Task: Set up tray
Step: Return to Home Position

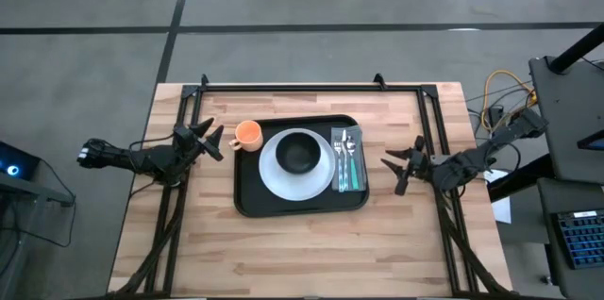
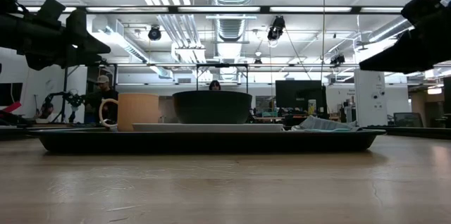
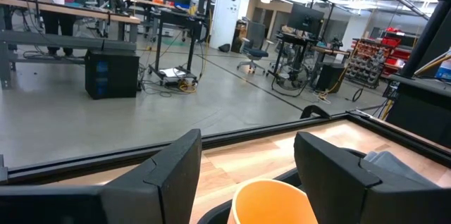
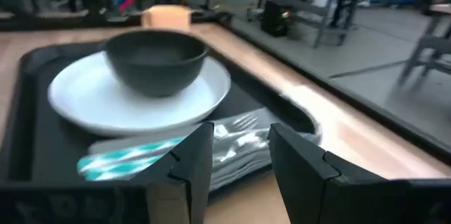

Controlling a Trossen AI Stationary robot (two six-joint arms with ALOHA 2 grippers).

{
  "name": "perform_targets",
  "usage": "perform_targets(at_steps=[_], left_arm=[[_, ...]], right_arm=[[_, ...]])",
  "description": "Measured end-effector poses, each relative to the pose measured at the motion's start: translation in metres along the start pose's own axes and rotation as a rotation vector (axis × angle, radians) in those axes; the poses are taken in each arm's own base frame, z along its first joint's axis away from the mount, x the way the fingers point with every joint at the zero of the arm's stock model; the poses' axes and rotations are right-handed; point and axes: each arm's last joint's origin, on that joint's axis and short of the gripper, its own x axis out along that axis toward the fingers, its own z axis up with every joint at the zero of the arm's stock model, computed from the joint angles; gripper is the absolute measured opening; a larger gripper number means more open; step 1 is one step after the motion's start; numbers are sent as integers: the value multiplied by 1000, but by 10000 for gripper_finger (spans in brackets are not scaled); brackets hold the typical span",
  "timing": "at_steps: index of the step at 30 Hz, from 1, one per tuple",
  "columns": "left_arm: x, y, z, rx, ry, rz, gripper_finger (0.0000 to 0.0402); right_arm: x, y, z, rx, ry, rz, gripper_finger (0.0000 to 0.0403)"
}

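Observation:
The black tray (image 1: 247, 191) lies flat in the middle of the table. On it sits a white plate (image 1: 274, 175) with a black bowl (image 1: 299, 153) standing in it. An orange cup (image 1: 247, 134) stands on the tray's far left corner. A grey napkin (image 1: 347, 179) carrying cutlery with teal handles lies along the tray's right side. My left gripper (image 1: 216, 143) hovers open just left of the cup; in the left wrist view its fingers stand on either side of the cup (image 3: 271, 203). My right gripper (image 1: 398, 172) hangs open right of the tray, pointing at the napkin (image 4: 232, 146).
A black frame rail (image 1: 302, 86) runs along the table's far edge, and rails run down both sides under the arms. Bare wood (image 1: 302, 253) lies between the tray and the near edge. Beyond the table stand benches, monitors and people (image 2: 106, 97).

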Motion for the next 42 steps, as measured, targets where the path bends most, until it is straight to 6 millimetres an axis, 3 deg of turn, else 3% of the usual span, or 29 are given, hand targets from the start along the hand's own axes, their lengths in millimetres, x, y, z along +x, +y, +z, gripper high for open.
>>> perform_targets(at_steps=[5, 34, 42], left_arm=[[0, 0, 0, 0, 0, 0, 208], [0, 0, 0, 0, 0, 1, 208], [0, 0, 0, -1, -1, 1, 208]], right_arm=[[-2, -4, 3, -5, -27, -69, 128], [-2, -4, 3, -19, -25, -64, 128], [-2, -4, 3, 69, -76, -51, 128]])
